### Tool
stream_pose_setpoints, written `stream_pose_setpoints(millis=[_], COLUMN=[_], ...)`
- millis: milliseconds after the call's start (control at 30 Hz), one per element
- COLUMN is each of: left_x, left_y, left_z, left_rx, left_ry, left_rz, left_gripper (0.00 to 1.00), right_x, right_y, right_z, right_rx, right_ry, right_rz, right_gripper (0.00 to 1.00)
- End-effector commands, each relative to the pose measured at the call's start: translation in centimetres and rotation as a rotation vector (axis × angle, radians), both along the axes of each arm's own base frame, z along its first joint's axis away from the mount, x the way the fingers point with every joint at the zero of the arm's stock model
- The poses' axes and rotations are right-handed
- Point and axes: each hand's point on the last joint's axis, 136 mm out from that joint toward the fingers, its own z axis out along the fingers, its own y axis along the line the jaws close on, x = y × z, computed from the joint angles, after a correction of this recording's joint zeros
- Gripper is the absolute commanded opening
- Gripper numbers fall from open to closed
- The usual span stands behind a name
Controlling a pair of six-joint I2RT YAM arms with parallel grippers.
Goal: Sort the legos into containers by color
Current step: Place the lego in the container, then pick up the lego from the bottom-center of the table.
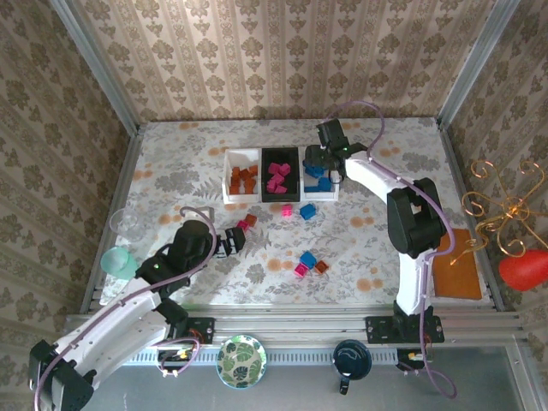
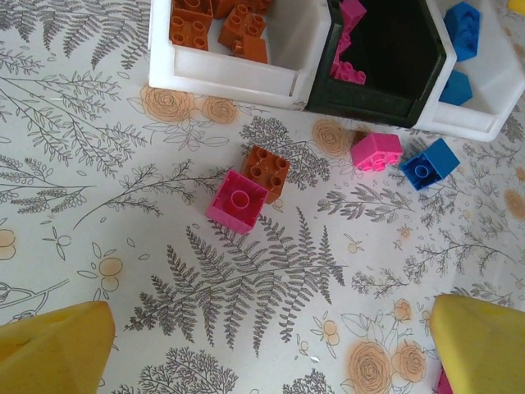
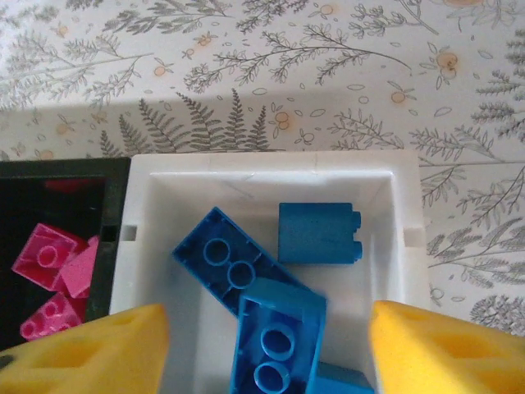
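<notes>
While the right pincer hangs open over the white tray of blue bricks, the left pincer gapes wide above a pink brick just beside an orange brick on the table.

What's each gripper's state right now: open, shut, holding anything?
Left gripper: open, empty, near loose legos.
Right gripper: open, gripping nothing, over the white tray of blue legos.

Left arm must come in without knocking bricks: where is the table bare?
Bare: the patch left of the left white tray, and the strip behind the containers. Crowded: just in front of them, with a pink lego and a blue lego, and around the three-brick cluster.
</notes>
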Motion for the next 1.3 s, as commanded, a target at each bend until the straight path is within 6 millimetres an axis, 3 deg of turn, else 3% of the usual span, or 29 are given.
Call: stream_pose_setpoints(millis=[0, 133, 233, 467, 567, 700, 833, 1267], left_x=[-0.2, 0.0, 0.1, 0.2, 0.4, 0.6, 0.6, 0.3], left_y=[-0.1, -0.2, -0.3, -0.4, -0.5, -0.6, -0.6, -0.2], left_z=[-0.5, -0.7, -0.9, -1.8, -2.2, -2.7, -3.4, -4.2], left_rx=[-0.014, -0.017, -0.015, -0.024, -0.026, -0.033, -0.039, -0.038], left_ry=[0.025, 0.028, 0.028, 0.035, 0.044, 0.056, 0.074, 0.097], left_rz=[0.003, 0.001, 0.001, 0.000, 0.000, 0.001, 0.004, 0.012], left_gripper=[1.00, 1.00, 1.00, 1.00, 1.00, 1.00, 1.00, 1.00], right_x=[-0.8, -3.8, -8.2, -19.9, -23.9, -27.8, -29.3, -29.6], right_y=[0.6, 1.3, 2.0, 3.6, 4.4, 6.0, 6.9, 7.9], right_z=[2.1, 3.4, 2.8, -2.1, -4.1, -6.1, -7.6, -9.3], right_rx=[0.020, 0.040, 0.057, 0.017, 0.013, -0.032, -0.109, -0.116], right_ry=[-0.005, -0.023, 0.004, 0.134, 0.186, 0.256, 0.287, 0.327], right_rz=[0.021, 0.057, 0.097, 0.225, 0.282, 0.413, 0.489, 0.531], right_gripper=[0.74, 0.79, 0.80, 0.81, 0.78, 0.76, 0.73, 0.56])
